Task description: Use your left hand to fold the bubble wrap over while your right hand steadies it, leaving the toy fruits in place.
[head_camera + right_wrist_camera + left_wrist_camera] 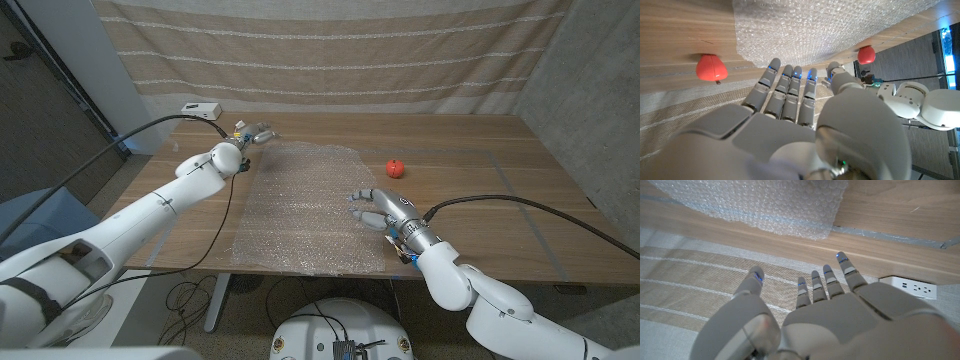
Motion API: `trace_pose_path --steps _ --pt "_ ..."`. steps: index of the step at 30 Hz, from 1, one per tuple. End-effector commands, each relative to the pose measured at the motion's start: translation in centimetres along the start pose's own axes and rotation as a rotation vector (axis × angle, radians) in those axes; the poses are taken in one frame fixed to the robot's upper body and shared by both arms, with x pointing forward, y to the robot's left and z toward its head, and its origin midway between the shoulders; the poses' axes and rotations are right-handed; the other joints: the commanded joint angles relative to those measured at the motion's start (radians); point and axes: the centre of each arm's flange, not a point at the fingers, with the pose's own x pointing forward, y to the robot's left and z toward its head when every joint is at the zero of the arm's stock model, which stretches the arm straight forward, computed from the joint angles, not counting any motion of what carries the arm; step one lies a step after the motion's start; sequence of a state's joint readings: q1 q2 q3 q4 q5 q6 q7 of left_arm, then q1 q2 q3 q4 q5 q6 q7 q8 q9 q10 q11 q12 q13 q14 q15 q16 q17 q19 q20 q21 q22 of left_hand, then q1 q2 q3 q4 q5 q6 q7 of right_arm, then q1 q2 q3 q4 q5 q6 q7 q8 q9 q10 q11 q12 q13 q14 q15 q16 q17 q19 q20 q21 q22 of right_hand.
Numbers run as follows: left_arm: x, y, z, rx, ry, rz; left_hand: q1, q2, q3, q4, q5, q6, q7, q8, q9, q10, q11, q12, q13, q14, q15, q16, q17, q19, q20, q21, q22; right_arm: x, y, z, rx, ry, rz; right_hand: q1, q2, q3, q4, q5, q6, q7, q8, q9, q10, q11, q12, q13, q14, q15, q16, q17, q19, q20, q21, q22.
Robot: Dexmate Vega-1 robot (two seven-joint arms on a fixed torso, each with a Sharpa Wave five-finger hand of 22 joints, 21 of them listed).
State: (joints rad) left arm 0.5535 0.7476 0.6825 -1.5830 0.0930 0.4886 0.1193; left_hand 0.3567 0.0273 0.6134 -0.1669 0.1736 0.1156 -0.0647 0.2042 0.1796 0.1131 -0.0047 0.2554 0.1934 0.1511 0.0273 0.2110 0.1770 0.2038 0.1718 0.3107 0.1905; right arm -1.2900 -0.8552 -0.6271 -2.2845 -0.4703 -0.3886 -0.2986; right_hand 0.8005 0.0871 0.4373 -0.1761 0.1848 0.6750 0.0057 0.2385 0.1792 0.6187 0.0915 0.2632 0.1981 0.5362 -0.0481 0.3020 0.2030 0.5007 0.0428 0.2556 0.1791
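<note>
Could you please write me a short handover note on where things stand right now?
Left hand: open, empty, at the far left corner of the bubble wrap, not gripping it.
Right hand: part open, fingers spread at the sheet's right edge; contact unclear.
Bubble wrap lies spread flat on the table.
One red toy fruit sits right of the sheet; another shows in the right wrist view.
Done: approach. Left: grip, fold over.
</note>
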Motion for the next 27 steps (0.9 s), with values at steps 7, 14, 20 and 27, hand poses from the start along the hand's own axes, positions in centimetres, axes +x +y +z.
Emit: trace_pose_path --steps 7,14,20,27 --pt "2.0 -0.3 0.8 0.101 0.048 -0.046 0.043 -0.003 0.003 -0.012 0.005 0.012 0.007 0.002 0.002 0.020 0.008 -0.005 0.001 0.018 -0.003 -0.002 0.002 0.028 -0.014 0.007 -0.002 -1.1 1.7 0.4 -0.057 0.015 0.052 0.027 0.012 0.007 0.005 0.000 0.044 0.001 0.008 0.004 0.042 0.002 0.009 0.002 0.034 0.003 0.013 0.004 0.018 -0.001 0.009 0.007" --pt "3.1 -1.1 1.3 0.129 0.051 -0.075 0.065 -0.004 0.002 -0.012 0.005 0.013 0.010 0.000 0.002 0.025 0.000 -0.008 0.002 0.024 0.002 -0.004 0.002 0.048 -0.001 0.010 -0.004 -1.5 2.4 0.6 -0.089 0.026 0.071 0.032 0.015 0.013 0.008 -0.001 0.073 0.005 0.010 0.004 0.069 0.001 0.013 0.002 0.054 -0.006 0.014 0.002 0.032 -0.013 0.013 0.007" --pt "4.1 -1.8 2.2 0.151 0.037 -0.106 0.076 -0.005 0.000 -0.011 0.005 0.009 0.010 -0.003 0.003 0.024 -0.001 -0.010 0.002 0.019 0.006 -0.009 0.001 0.048 -0.007 0.006 -0.005 -1.8 3.0 0.5 -0.093 0.041 0.081 0.035 0.015 0.014 0.008 -0.002 0.097 0.002 0.014 0.003 0.086 -0.001 0.016 0.002 0.067 -0.010 0.016 0.002 0.038 -0.016 0.014 0.007" --pt "5.3 -2.8 3.5 0.187 0.028 -0.143 0.088 -0.006 -0.002 -0.010 0.005 0.005 0.009 -0.006 0.003 0.026 -0.001 -0.012 0.002 0.037 0.012 -0.005 0.001 0.052 -0.010 0.005 -0.006 -2.1 3.3 0.4 -0.092 0.060 0.092 0.038 0.016 0.015 0.009 -0.003 0.115 0.002 0.014 0.003 0.100 0.003 0.017 0.001 0.074 -0.014 0.017 0.003 0.041 -0.018 0.015 0.007"
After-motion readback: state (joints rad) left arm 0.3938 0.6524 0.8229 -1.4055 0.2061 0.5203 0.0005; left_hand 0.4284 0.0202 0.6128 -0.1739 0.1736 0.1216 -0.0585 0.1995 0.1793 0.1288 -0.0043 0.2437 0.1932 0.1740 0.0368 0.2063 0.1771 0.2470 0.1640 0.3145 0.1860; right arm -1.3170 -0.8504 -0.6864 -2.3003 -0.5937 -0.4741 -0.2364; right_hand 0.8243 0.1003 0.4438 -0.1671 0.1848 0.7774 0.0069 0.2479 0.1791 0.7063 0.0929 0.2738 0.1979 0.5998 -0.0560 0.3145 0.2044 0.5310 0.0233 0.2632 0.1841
